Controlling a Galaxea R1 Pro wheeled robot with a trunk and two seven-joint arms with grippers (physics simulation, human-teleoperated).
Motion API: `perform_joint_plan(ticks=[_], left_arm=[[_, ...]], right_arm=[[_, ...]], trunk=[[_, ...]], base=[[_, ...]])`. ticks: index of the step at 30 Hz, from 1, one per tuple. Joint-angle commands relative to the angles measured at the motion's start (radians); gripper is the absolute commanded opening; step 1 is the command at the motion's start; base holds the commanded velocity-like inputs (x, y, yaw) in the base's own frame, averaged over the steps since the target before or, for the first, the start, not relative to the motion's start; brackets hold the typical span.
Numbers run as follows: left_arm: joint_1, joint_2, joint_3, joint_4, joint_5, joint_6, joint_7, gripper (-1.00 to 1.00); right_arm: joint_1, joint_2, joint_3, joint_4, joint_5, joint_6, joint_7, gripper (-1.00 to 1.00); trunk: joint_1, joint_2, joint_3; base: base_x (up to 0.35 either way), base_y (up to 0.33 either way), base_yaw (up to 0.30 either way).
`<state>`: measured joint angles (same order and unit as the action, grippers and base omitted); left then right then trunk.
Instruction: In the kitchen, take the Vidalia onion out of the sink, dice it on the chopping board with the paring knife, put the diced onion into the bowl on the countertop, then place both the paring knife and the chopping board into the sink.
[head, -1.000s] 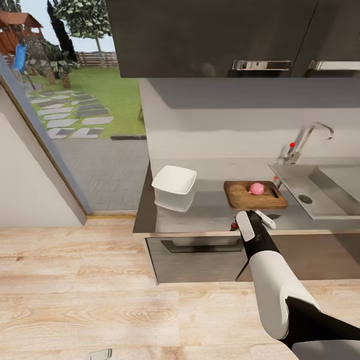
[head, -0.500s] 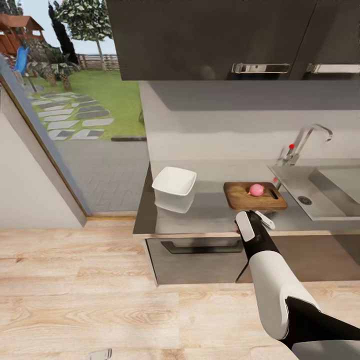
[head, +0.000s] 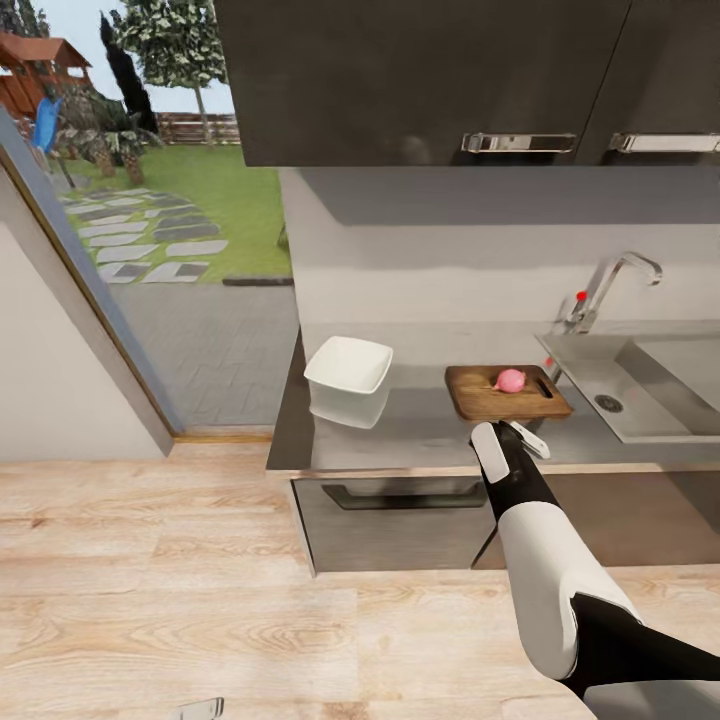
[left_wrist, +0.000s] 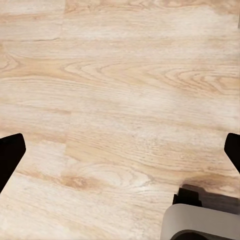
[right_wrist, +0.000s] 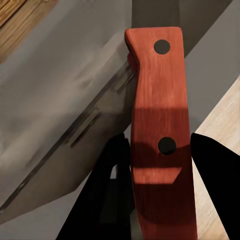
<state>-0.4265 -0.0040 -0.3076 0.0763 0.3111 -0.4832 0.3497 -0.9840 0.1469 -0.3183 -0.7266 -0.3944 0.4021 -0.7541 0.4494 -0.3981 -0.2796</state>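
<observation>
The Vidalia onion (head: 511, 379), round and pink, lies on the brown chopping board (head: 490, 398) on the grey countertop (head: 420, 425). The white bowl (head: 348, 372) stands to the board's left, and the steel sink (head: 650, 395) lies to its right. My right gripper (head: 512, 436) hovers at the counter's front edge, just before the board. In the right wrist view the right gripper (right_wrist: 160, 150) is shut on the paring knife's red handle (right_wrist: 157, 95); the blade is hidden. My left gripper (left_wrist: 120, 150) hangs open over the wooden floor.
The tap (head: 608, 284) with a red knob rises behind the sink. Dark wall cabinets (head: 430, 80) hang above the counter. A drawer front (head: 400, 510) sits under the counter edge. A glass door (head: 120, 250) to the garden is at the left.
The whole picture has shifted slightly, so the camera moved. The right arm keeps its pose with the knife; onion, board and bowl stay put.
</observation>
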Motion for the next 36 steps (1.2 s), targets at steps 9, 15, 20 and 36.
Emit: perform_joint_plan(ticks=[9,15,20,36], left_arm=[[-0.002,-0.001,-0.008,0.003,0.005,-0.005,0.002,1.0],[-0.002,-0.001,-0.008,0.003,0.006,-0.005,0.002,1.0],[-0.002,-0.001,-0.008,0.003,0.005,-0.005,0.002,1.0],[-0.001,-0.001,-0.008,0.003,0.005,-0.005,0.002,1.0]], right_arm=[[-0.001,-0.002,-0.005,-0.001,-0.003,0.004,-0.004,-1.0],[-0.001,-0.004,-0.005,-0.001,-0.003,0.004,-0.004,-1.0],[-0.001,-0.003,-0.005,-0.001,-0.003,0.004,-0.004,-1.0],[-0.001,-0.003,-0.005,0.001,-0.003,0.004,-0.004,-1.0]], trunk=[[0.001,-0.002,-0.002],[0.001,-0.002,-0.002],[0.001,-0.002,-0.002],[0.001,-0.002,-0.002]], base=[[0.0,0.0,0.0],[0.0,0.0,0.0],[0.0,0.0,0.0],[-0.278,0.0,0.0]])
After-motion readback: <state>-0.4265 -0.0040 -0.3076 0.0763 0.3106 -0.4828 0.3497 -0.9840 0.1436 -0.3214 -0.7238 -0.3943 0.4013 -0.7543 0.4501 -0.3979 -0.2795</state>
